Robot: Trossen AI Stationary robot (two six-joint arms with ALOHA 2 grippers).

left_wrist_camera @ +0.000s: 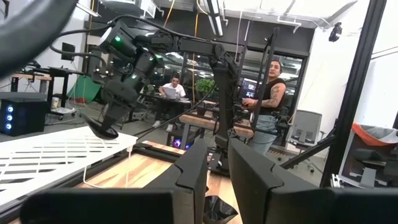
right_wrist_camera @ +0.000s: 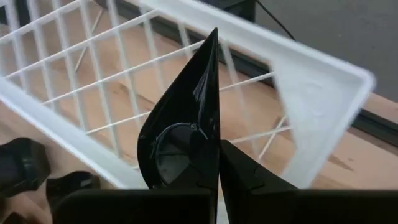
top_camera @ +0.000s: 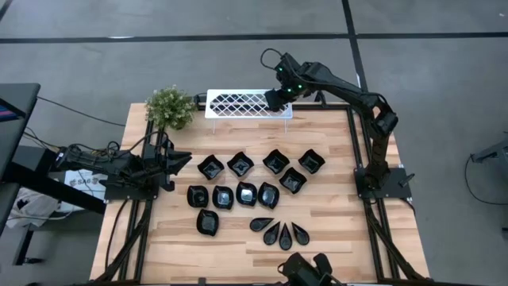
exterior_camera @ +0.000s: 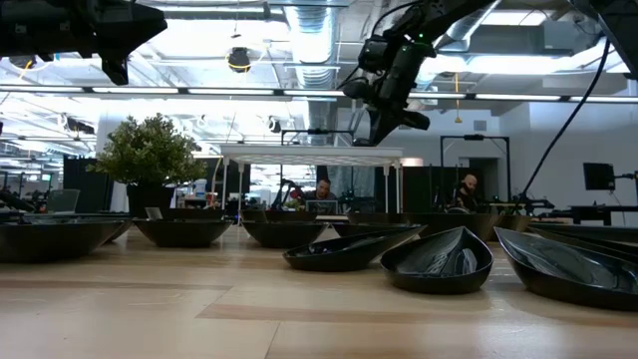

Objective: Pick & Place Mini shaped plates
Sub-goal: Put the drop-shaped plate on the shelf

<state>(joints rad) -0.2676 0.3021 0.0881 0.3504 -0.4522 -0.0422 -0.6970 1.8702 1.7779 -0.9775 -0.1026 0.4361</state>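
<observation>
Several glossy black mini shaped plates lie on the wooden table (top_camera: 333,230): square ones (top_camera: 275,161) in the far row, rounded ones (top_camera: 246,193) in the middle, teardrop ones (top_camera: 286,237) near the front. My right gripper (top_camera: 275,99) is shut on one teardrop plate (right_wrist_camera: 186,118) above the right end of the white lattice rack (top_camera: 238,103) at the far edge. My left gripper (top_camera: 181,161) waits at the table's left side, slightly open, with nothing between its fingers (left_wrist_camera: 193,174). My right gripper pinches the teardrop plate's rounded end (right_wrist_camera: 186,168) between its two fingers (right_wrist_camera: 261,186), which slant down toward the rack. The plate stands on edge, its underside showing and its pointed tip (right_wrist_camera: 213,37) away from the gripper. It hangs clear above the rack (exterior_camera: 309,155).
A small green bushy plant (top_camera: 169,107) stands at the far left corner, beside the rack's left end. Metal frame posts (top_camera: 361,143) run along the table's right side. People sit and stand in the room beyond the table (left_wrist_camera: 270,93).
</observation>
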